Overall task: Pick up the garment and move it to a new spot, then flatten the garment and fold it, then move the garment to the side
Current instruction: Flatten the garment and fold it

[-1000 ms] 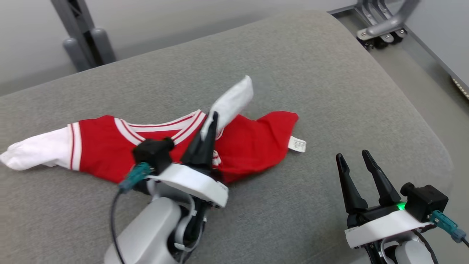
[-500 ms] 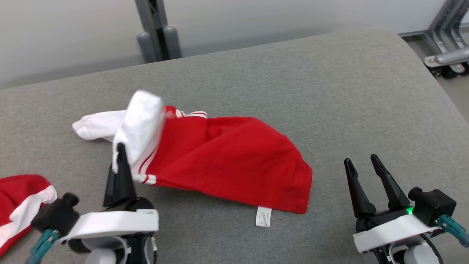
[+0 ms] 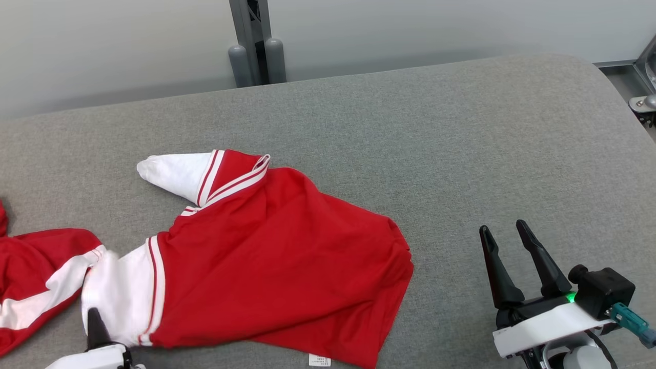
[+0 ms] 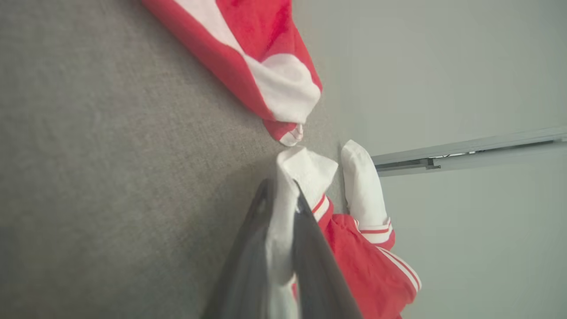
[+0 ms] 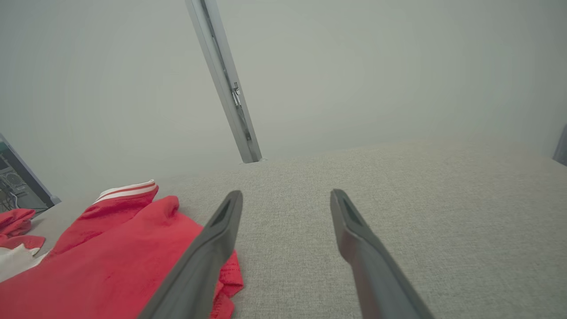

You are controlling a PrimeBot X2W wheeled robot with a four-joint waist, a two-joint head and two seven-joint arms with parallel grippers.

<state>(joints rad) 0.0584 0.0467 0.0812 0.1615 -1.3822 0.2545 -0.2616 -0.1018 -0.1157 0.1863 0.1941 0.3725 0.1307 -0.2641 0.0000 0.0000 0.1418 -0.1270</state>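
Your garment (image 3: 287,256) is a red shirt with white sleeves and red-and-white striped trim. It lies spread but rumpled on the left half of the grey table (image 3: 461,128), reaching down to the table's near edge. One white sleeve (image 3: 171,171) points toward the table's far left. The other sleeve (image 3: 123,292) sits at the table's near left, and a small white label (image 3: 319,360) peeks out from the hem at the near edge.

Your left hand (image 4: 283,192) is clamped tight on the cuff of that nearer sleeve, and white cloth is pinched between its dark fingers (image 4: 248,266). Your right hand (image 3: 502,226) hangs over the table's near right part with its fingers spread wide, holding nothing and well apart from the shirt.

A second red-and-white garment (image 3: 31,266) is bunched at the table's left edge, just beside the gripped sleeve. A grey post (image 3: 256,46) stands behind the table's far edge.
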